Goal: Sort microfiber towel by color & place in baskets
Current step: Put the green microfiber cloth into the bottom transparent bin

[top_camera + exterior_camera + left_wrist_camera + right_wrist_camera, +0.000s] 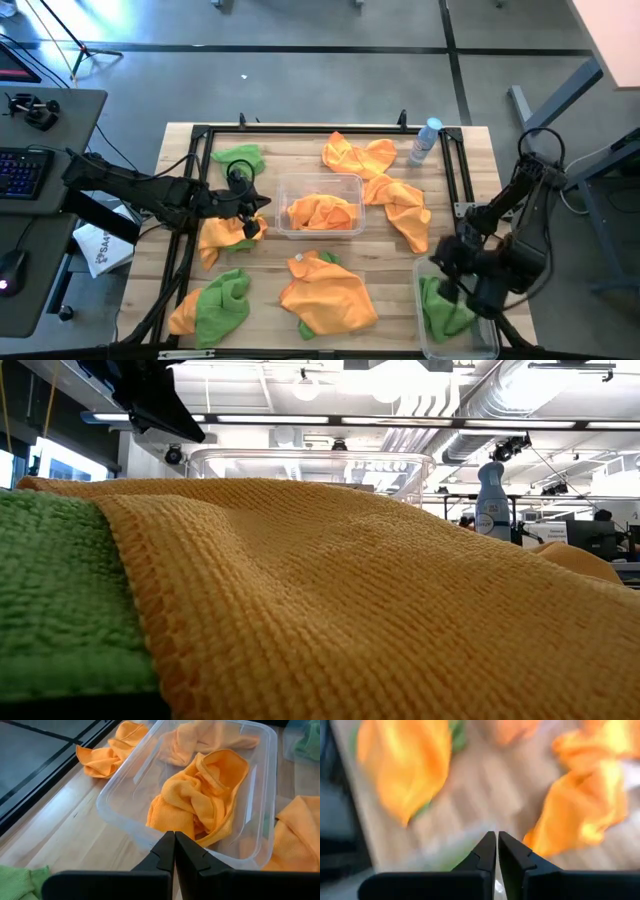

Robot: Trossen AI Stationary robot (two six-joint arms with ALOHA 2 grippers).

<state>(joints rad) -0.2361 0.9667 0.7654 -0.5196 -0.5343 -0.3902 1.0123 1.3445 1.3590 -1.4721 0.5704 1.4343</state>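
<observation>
High view: on the left side of the wooden counter (270,285) the left gripper (250,208) hangs over a soft orange microfiber towel (222,236). Its fingers (165,855) are pressed together. I cannot see any cloth between them, so I think they hold nothing. A green and orange pair of towels (212,305) lies by the near left corner. A small green towel (240,158) lies by the far left corner.

In the middle sits a clear plastic basket (348,182) with bright orange towels (320,212) inside. More orange towels (328,295) lie around it.

At the near right corner is a second clear basket (428,340) with a green towel (440,305) in it. The right gripper (455,290) is over this basket, fingers pressed together and holding nothing that I can see.

What could go wrong: the left fingers are shut, so if they go down like this they would only push the orange towel and not grab it. A green towel stuck to an orange one could also end up in the wrong basket.
</observation>
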